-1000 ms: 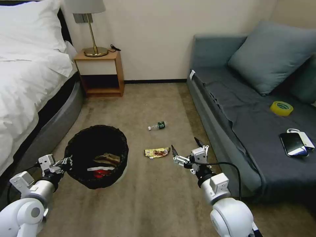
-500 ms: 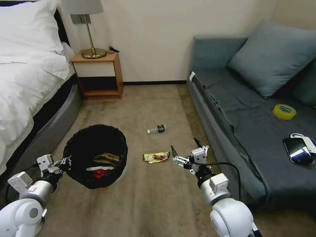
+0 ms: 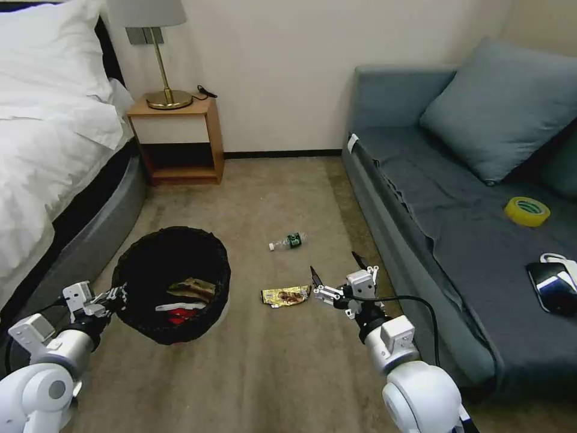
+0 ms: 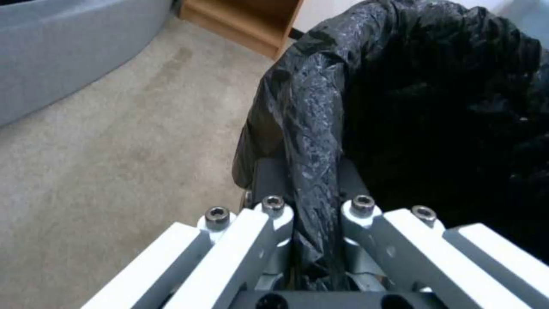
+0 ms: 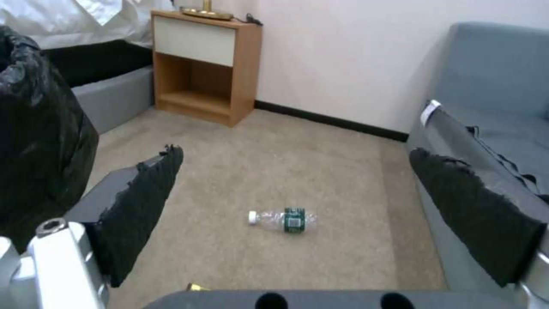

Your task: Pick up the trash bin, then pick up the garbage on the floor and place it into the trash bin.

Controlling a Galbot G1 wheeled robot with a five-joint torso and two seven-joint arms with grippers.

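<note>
Open carpet through the middle of the frame, from the nightstand at upper left down to the lower edge. Hemmed on the left by the bed, on the right by the sofa. At lower left, blocked by the trash bin, rim clamped in the left claw. Around the snack wrapper and the bottle, bare floor on every side. Just right of the wrapper, right claw spread wide, with free carpet under it and the sofa edge close on the right.
</note>
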